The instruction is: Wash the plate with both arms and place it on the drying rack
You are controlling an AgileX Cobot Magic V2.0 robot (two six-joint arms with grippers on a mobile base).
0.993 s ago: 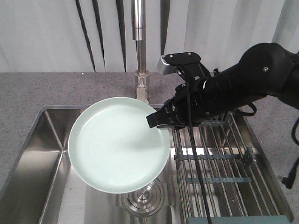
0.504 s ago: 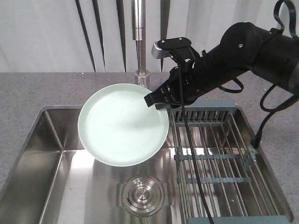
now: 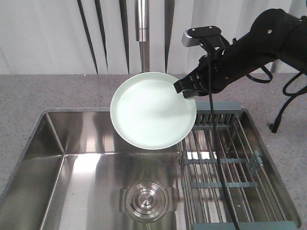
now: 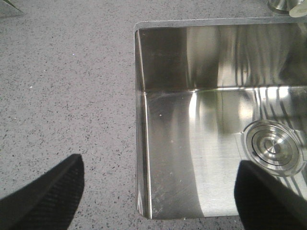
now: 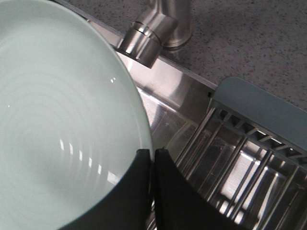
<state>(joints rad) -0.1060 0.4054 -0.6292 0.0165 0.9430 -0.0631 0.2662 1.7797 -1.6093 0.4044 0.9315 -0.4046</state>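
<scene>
Exterior front-facing: right claw (image 3: 184, 89) pinches plate (image 3: 151, 112) rim; plate tilted, concave face up.

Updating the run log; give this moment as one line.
right gripper: shut on plate rim | left gripper: open, empty | plate: held aloft, not on drying rack

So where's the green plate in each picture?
Front view: the round pale mint-green plate is centre, held by the right pincer over the back of the steel sink basin.
Left wrist view: only a sliver of its edge, in the top right corner.
Right wrist view: fills the left side.
Shared landmark: that sink basin, in all three.
</scene>
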